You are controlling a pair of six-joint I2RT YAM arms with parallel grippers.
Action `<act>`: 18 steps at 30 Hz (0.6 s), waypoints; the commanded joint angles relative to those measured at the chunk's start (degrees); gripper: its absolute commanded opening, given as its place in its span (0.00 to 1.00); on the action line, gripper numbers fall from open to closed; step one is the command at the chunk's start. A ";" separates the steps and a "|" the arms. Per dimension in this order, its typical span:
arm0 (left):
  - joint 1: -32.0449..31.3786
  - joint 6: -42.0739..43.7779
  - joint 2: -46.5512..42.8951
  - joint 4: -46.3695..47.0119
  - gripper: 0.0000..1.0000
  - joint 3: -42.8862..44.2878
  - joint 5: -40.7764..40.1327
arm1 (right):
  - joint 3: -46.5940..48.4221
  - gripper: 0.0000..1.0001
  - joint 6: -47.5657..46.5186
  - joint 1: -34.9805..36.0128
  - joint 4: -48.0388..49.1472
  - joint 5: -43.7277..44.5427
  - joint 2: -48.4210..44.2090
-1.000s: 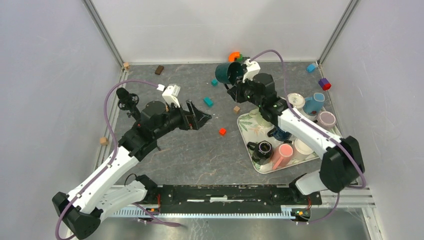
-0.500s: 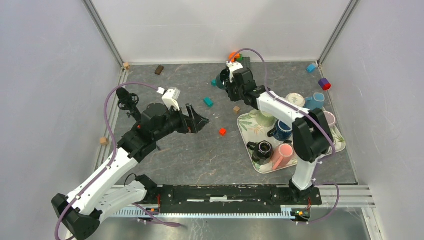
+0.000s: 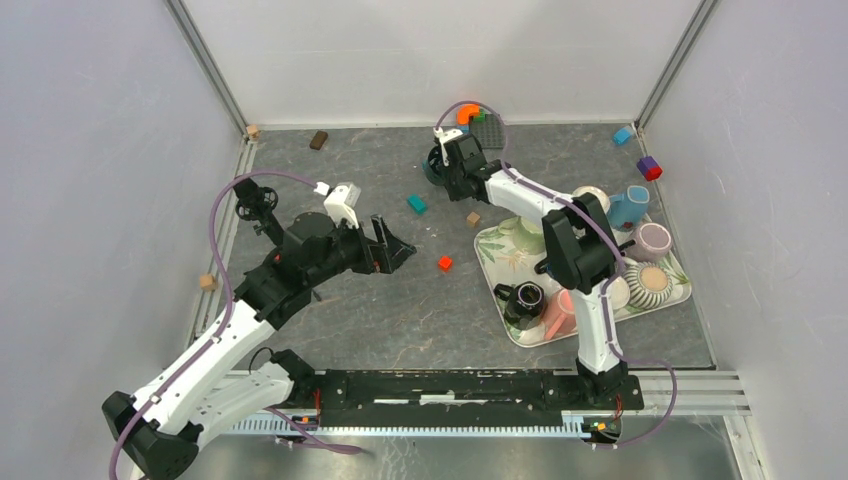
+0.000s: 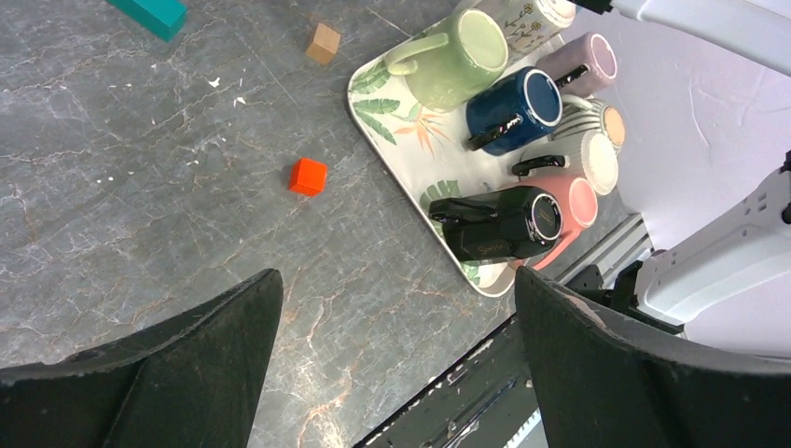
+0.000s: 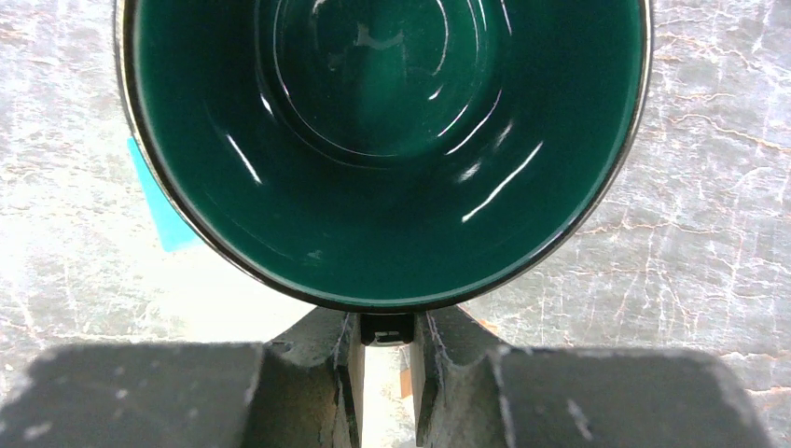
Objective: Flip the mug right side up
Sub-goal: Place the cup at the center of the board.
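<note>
Nearest the bases, the left tool point(image 4: 396, 280) hangs spread wide and empty above the grey marbled counter point(image 3: 330, 180), taking no part. Farther out, toward the back wall, the right tool point(image 5: 385, 341) is pinched tight on the handle of the dark green glazed mug point(image 5: 382, 140). The mug's mouth faces straight into the wrist camera, with counter behind it. I judge the turning all but done: the mug looks mouth-up at the far middle of the counter, though I cannot tell whether its base touches down. The next move calls for lowering it level until the base sits flat. The fingers should then spread and draw clear of the handle without tipping it.

Counted near to far:
- one small red cube point(image 4: 308, 175)
- one leaf-printed tray point(image 4: 392, 117) bearing about nine other mugs, partly hidden by the right arm point(image 3: 570, 240)
- three tan cubes point(image 3: 472, 218)
- two teal blocks point(image 3: 416, 203)
- one brown block point(image 3: 318, 140)
- one purple block point(image 3: 649, 168)
- one light blue block point(image 3: 622, 135)
- one orange arch point(image 3: 467, 113)
</note>
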 commanded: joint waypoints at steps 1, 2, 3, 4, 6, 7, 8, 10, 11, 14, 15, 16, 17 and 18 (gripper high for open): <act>-0.20 2.42 -0.77 -0.73 1.00 0.07 1.33 | 5.41 0.00 -0.81 -0.11 2.27 1.14 1.08; -0.20 2.45 -0.70 -0.91 1.00 0.11 1.41 | 5.63 0.00 -0.69 -0.20 1.96 1.12 1.44; -0.20 2.57 -0.61 -0.98 1.00 0.23 1.43 | 6.07 0.00 -0.54 -0.29 1.49 1.21 1.93; -0.22 2.70 -0.49 -1.16 1.00 0.27 1.47 | 6.36 0.00 -0.42 -0.29 1.02 1.16 2.35; -0.27 2.86 -0.22 -1.54 1.00 0.58 1.56 | 6.76 0.00 -0.45 -0.39 0.35 1.16 3.00; -0.21 2.93 -0.10 -1.72 1.00 0.72 1.65 | 6.85 0.00 -0.45 -0.40 0.01 1.14 3.27; -0.21 2.99 -0.03 -1.77 1.00 0.85 1.68 | 6.92 0.00 -0.39 -0.39 -0.25 1.13 3.53; -0.21 3.10 0.14 -1.77 1.00 0.95 1.68 | 6.97 0.00 -0.39 -0.48 -0.82 1.14 4.01; -0.21 3.14 0.19 -1.77 1.00 0.90 1.69 | 6.98 0.00 -0.33 -0.47 -1.06 1.22 4.22; -0.20 3.15 0.51 -1.90 1.00 0.95 1.54 | 7.06 0.00 -0.38 -0.58 -1.58 1.37 4.61; -0.25 3.16 0.60 -1.82 1.00 0.83 1.60 | 7.24 0.00 -0.34 -0.59 -1.81 1.50 4.72; -0.23 3.08 0.60 -1.79 1.00 0.74 1.60 | 7.33 0.00 -0.34 -0.57 -2.19 1.80 4.81; -0.24 3.00 0.63 -1.73 1.00 0.58 1.57 | 7.39 0.01 -0.30 -0.57 -2.47 1.99 4.89; -0.22 2.91 0.71 -1.53 1.00 0.43 1.55 | 7.44 0.03 -0.25 -0.55 -2.64 2.17 4.88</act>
